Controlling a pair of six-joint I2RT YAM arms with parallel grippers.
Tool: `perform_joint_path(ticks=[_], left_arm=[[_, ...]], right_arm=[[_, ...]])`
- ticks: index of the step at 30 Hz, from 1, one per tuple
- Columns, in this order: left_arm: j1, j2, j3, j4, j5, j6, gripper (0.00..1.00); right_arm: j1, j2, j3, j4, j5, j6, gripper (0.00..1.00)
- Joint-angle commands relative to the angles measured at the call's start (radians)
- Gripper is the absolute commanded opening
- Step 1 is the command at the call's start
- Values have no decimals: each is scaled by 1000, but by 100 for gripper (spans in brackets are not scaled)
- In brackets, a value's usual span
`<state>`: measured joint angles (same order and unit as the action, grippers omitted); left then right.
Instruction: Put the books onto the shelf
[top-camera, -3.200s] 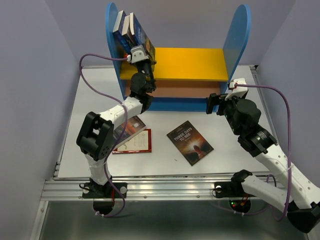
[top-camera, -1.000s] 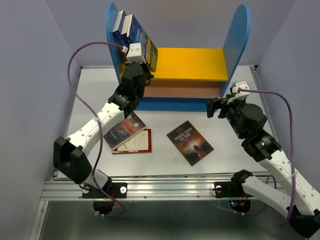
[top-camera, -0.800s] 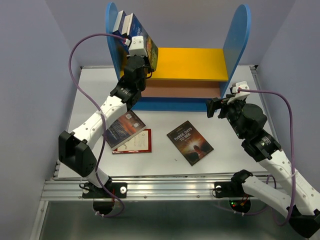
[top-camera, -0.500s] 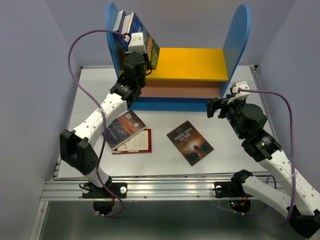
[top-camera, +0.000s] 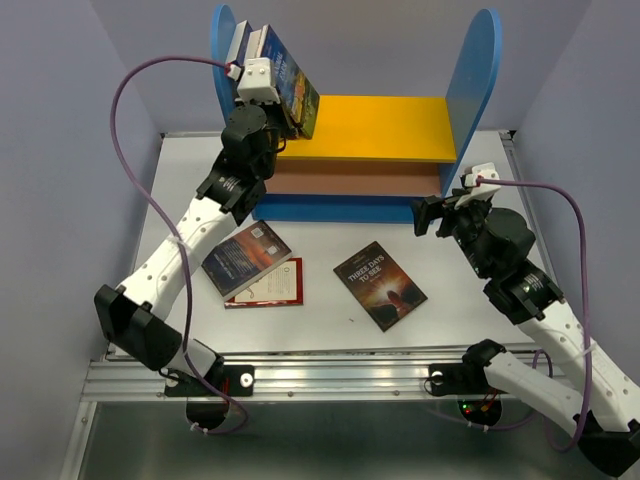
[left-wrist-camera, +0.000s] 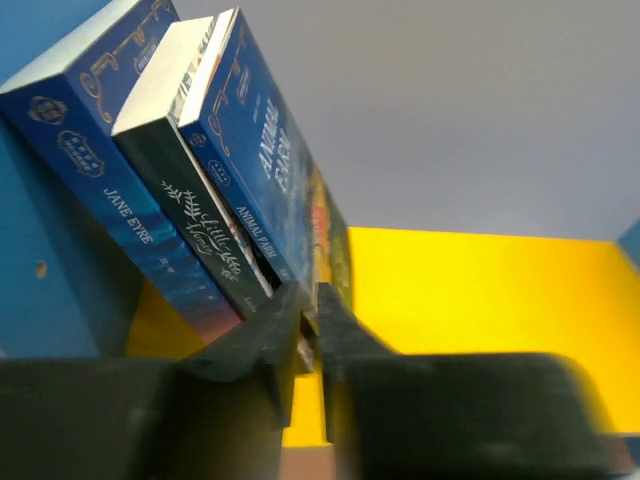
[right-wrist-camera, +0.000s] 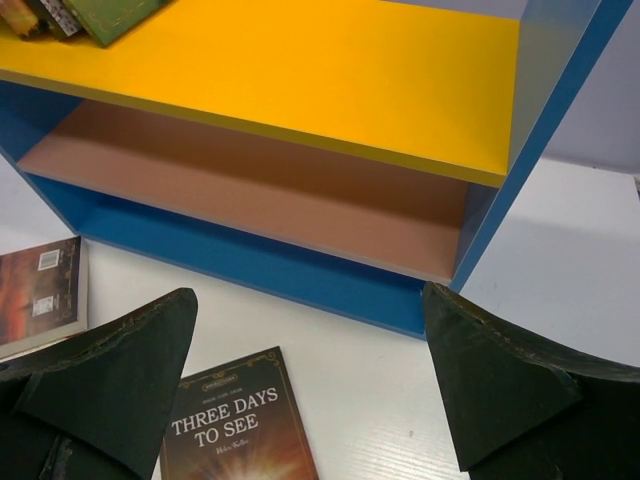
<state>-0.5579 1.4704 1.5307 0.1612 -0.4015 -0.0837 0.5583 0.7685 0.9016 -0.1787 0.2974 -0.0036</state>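
Thin dark-brown paperback near the white table's front edge looked light and floppy, so I'd pinch its long edge; right claw gaped open, left claw was slightly open.

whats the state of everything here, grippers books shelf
shelf: upright
shelved books: three, leaning left on yellow board
table books: three lying flat, two overlapping
left gripper: slightly open, tips at shelved books' base
right gripper: wide open, empty

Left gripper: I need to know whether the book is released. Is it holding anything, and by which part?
The left gripper is holding nothing; the Animal Farm book is released on the shelf.
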Motion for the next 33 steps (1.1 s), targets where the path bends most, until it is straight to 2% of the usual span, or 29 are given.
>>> perform_joint_path(ticks=[1, 2, 4, 5, 14, 17, 22, 25, 29, 33], left_arm=[[-26, -117, 3, -29, 7, 2, 48], [-42, -149, 0, -79, -17, -16, 75], [-54, -183, -27, -139, -40, -48, 97], [-62, -223, -40, -205, -62, -94, 99], [-69, -485, -331, -487, -71, -370, 99], [-69, -528, -461, -538, -7, -445, 99], [-69, -570, -635, -568, 105, -567, 99], [-68, -576, -740, -604, 118, -632, 99], [-69, -590, -831, -504, 223, -637, 99], [-74, -556, -922, -272, 450, -671, 99]], right_arm=[[6, -21, 6, 38, -7, 35, 100], [6, -23, 6, 25, -4, 59, 100], [6, -26, 8, 2, -1, 91, 100], [6, -29, 10, -28, -1, 123, 100], [6, -25, -42, -168, -121, 267, 100], [6, 15, -88, -176, -176, 300, 100], [6, 74, -130, -162, -179, 340, 100], [6, 115, -161, -157, -217, 358, 100], [6, 143, -225, -127, -184, 427, 100], [6, 196, -260, -119, -115, 487, 100]])
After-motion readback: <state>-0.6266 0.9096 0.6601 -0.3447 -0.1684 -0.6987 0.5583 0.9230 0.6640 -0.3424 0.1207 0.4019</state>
